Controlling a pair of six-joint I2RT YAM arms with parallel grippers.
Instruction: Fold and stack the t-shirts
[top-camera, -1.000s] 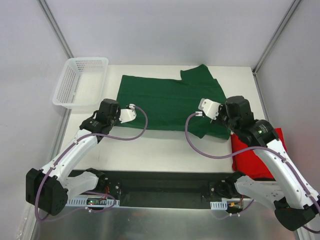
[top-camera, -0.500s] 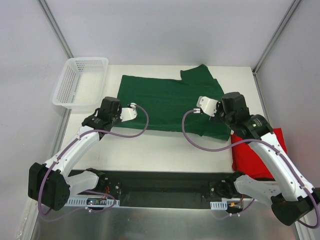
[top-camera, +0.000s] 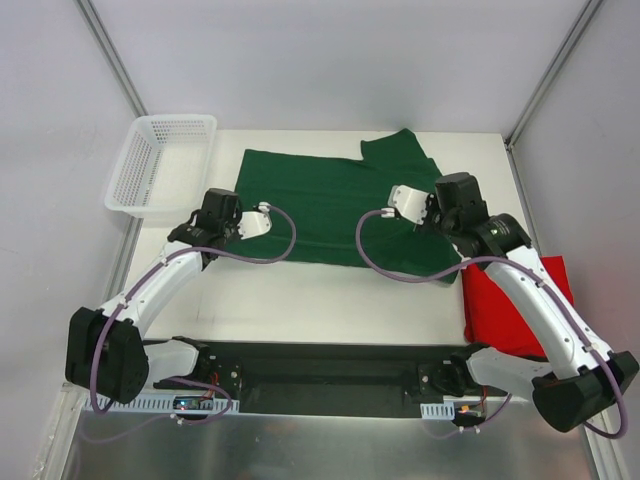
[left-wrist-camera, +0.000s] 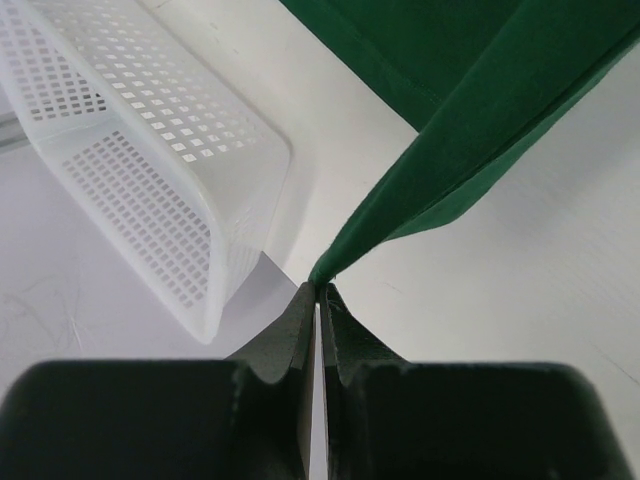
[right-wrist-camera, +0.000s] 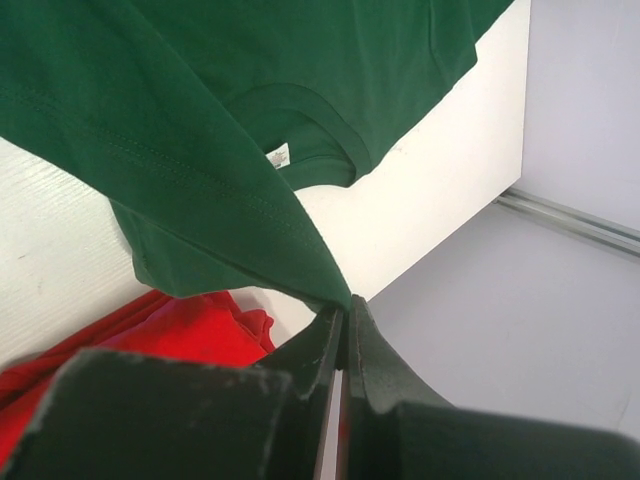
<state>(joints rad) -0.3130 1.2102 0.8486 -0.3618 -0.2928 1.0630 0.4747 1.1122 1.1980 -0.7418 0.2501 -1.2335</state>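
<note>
White tabletop (top-camera: 330, 290) under pale grey walls (top-camera: 330, 60), seen from the top camera. The green t-shirt (top-camera: 320, 200) lies spread across the upper middle of the frame, one sleeve poking up at top centre-right. The red t-shirt (top-camera: 505, 315) is bunched at the right edge, lower down, partly hidden under the right arm (top-camera: 540, 310). A white mesh basket (top-camera: 150, 165) sits at the table's upper-left corner, apart from both shirts.

Now the arms. The left arm (top-camera: 150, 295) rises from the lower left, bends at the elbow and sweeps up and right, its wrist at the green shirt's lower-left corner. Down in the left wrist view, the left gripper (left-wrist-camera: 318, 290) has its jaws pressed together on that corner. Green cloth climbs from the tips toward the upper right in a taut ridge, lifted off the table, with the basket wall at upper left.

The right arm comes up from the lower right and reaches up and left, wrist over the shirt's right side. Its wrist camera shows the right gripper (right-wrist-camera: 345, 305) clamped on a green edge, the fabric peaking at the tips. The collar (right-wrist-camera: 300, 125) and its small white label (right-wrist-camera: 279, 155) sit just above centre, with red cloth in the lower left.
</note>
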